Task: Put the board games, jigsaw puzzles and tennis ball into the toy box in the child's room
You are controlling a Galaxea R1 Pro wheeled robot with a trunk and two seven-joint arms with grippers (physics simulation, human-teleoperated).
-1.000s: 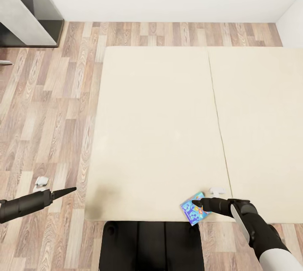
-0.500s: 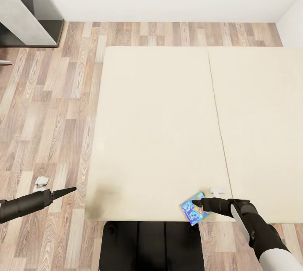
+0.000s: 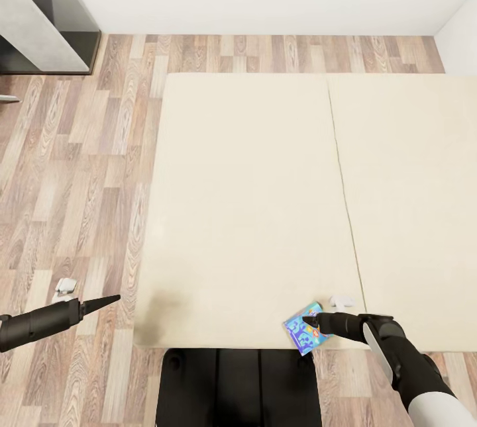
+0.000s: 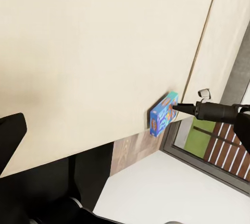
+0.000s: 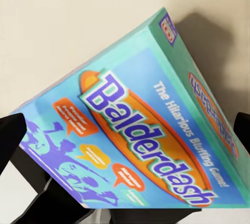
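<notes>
Little has moved over the last second: the blue board game and the right hand at it have shifted only a touch toward the bed's near edge, and the left arm stays where it was.

The bed (image 3: 252, 208), with its plain beige cover and a seam running down it, takes up most of the head view, with wood-plank floor (image 3: 79, 182) to its left and a white wall beyond. A dark grey piece of furniture (image 3: 40, 16) stands at the far left corner. The robot's black base (image 3: 238, 387) sits against the bed's near edge.

The right hand (image 3: 311, 318) reaches over the near edge of the bed to the blue board game (image 3: 305, 329), which is tilted with one edge raised. In the right wrist view the box (image 5: 140, 140), lettered "Balderdash", sits between the two dark fingertips (image 5: 10, 130); the hand is spread wide around it, and whether the pads press it I cannot tell.

The left hand (image 3: 109, 298) hangs over the floor beside the bed, fingers spread wide open, holding nothing.
</notes>
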